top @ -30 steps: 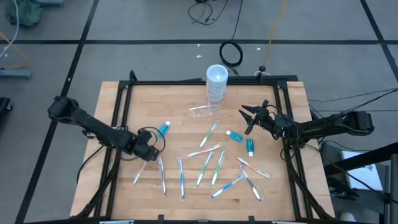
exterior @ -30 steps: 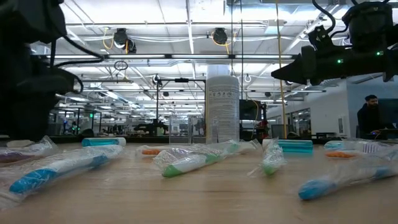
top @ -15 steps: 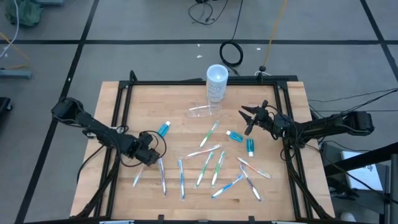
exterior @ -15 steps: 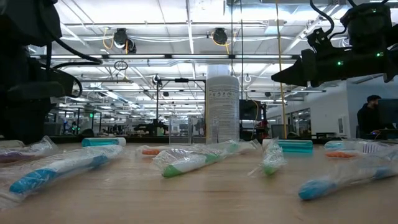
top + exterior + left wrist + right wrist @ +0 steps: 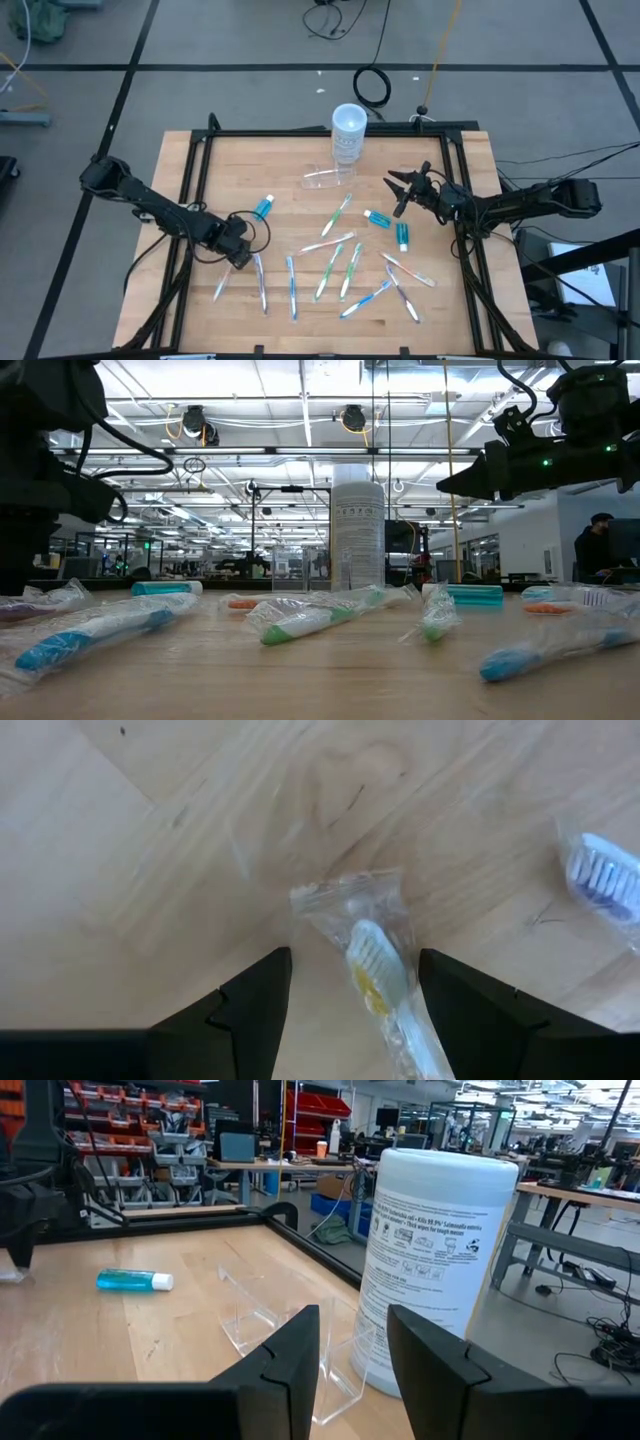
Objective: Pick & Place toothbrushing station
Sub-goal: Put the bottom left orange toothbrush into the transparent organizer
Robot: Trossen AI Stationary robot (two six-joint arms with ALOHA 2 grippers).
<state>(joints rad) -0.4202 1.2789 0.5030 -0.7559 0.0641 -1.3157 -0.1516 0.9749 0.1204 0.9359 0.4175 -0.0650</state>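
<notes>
The toothbrushing station (image 5: 328, 178), a small clear plastic holder, lies on the wooden table in front of the white canister of wipes. It also shows in the right wrist view (image 5: 275, 1325). My right gripper (image 5: 398, 190) is open and empty, held level above the table to the station's right and pointing at it (image 5: 352, 1315). My left gripper (image 5: 245, 258) is open at the table's left and points down. Its fingers (image 5: 260, 990) stand on either side of the head of a wrapped toothbrush (image 5: 372, 970) that lies flat on the table.
Several wrapped toothbrushes (image 5: 330, 265) lie scattered over the table's middle and near part. Teal toothpaste tubes (image 5: 263, 207) (image 5: 377, 218) (image 5: 403, 237) lie among them. A black frame rail (image 5: 300, 133) runs round the table. A person (image 5: 598, 545) stands far behind.
My left gripper has gone a little toward the table's near edge and now stands over the wrapped toothbrush at the left.
</notes>
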